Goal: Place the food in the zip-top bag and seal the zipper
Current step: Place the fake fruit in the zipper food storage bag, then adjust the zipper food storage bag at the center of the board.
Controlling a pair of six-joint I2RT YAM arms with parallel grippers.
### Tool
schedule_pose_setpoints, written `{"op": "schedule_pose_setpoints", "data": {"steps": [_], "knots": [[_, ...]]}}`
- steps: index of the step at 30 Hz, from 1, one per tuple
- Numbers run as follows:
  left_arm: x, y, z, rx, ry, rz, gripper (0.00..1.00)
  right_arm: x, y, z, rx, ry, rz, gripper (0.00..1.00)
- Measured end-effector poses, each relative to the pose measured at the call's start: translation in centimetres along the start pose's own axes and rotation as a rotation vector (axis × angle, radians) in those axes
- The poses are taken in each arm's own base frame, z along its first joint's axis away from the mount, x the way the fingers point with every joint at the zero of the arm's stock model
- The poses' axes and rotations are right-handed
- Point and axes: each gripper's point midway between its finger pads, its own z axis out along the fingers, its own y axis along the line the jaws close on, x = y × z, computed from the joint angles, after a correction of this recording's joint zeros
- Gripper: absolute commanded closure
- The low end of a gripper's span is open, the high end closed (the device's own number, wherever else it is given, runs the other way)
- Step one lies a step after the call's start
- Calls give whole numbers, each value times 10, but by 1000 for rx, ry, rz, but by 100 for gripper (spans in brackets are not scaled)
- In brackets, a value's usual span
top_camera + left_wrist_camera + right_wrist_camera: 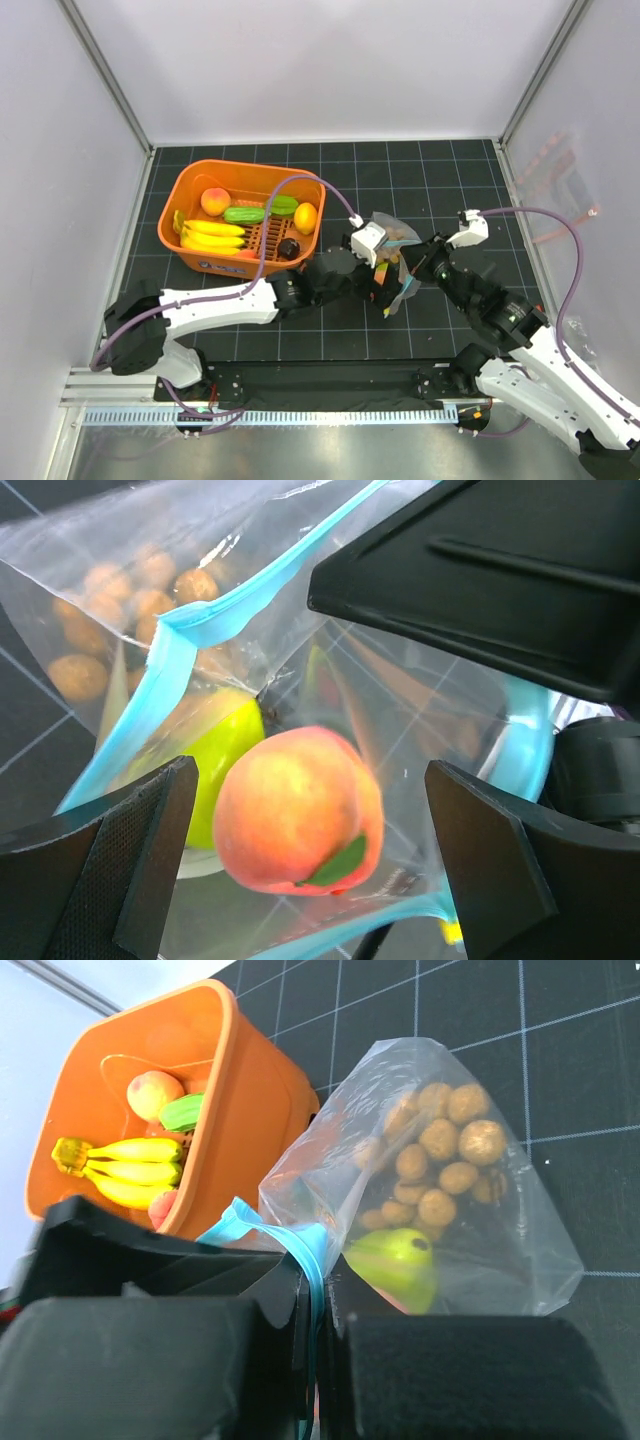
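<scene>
The clear zip-top bag (396, 238) is held up at mid table, mouth toward the arms. My right gripper (318, 1282) is shut on its teal zipper strip (312, 1250), holding one lip. Inside are a cluster of brown balls (440, 1150) and a green piece (395, 1260). My left gripper (310, 780) is open at the bag mouth. An orange-pink peach (300, 812) sits loose between its fingers (110, 870), touching neither, inside the bag. The upper lip (190, 630) is folded back.
An orange slotted basket (182, 190) stands at back left. It holds a peach (215, 201), bananas (212, 237), green pieces (245, 214), a lemon (305, 217) and a dark piece (288, 247). White walls enclose the black gridded mat.
</scene>
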Motion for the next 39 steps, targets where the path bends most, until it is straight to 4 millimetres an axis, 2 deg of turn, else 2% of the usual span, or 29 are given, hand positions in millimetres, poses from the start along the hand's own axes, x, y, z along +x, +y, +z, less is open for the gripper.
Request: {"op": "schedule_pose_setpoints", "data": {"steps": [14, 18, 22, 24, 27, 28, 29, 30, 31, 32, 34, 35, 39], "knots": [[-23, 7, -50, -41, -18, 3, 2, -2, -10, 3, 49, -21, -16, 99], [-13, 23, -52, -143, 15, 42, 6, -2, -11, 4, 52, -23, -25, 99], [-2, 39, -37, -245, 68, 101, 9, -2, -11, 3, 51, -22, -28, 99], [3, 48, -26, -307, 88, 132, 17, -2, -11, 3, 50, -21, -29, 99], [7, 60, -14, -382, 109, 171, 42, -1, -10, 4, 49, -18, -33, 99], [8, 63, -10, -404, 116, 185, 62, 0, -11, 4, 52, -15, -36, 99], [7, 65, -7, -422, 118, 193, 72, 0, -11, 5, 52, -13, -40, 98], [5, 66, -4, -439, 120, 206, 80, 2, -12, 6, 55, -8, -47, 90], [1, 67, -1, -454, 119, 218, 93, 3, -13, 7, 62, -2, -57, 85], [-4, 68, 0, -469, 116, 228, 96, 4, -14, 8, 68, 1, -64, 80], [-15, 69, -1, -491, 107, 245, 100, 7, -17, 11, 87, 17, -86, 49], [-25, 68, -3, -506, 89, 247, 100, 8, -19, 12, 98, 26, -100, 46], [-47, 68, -11, -529, 46, 239, 100, 18, -25, 19, 132, 77, -165, 42]]}}
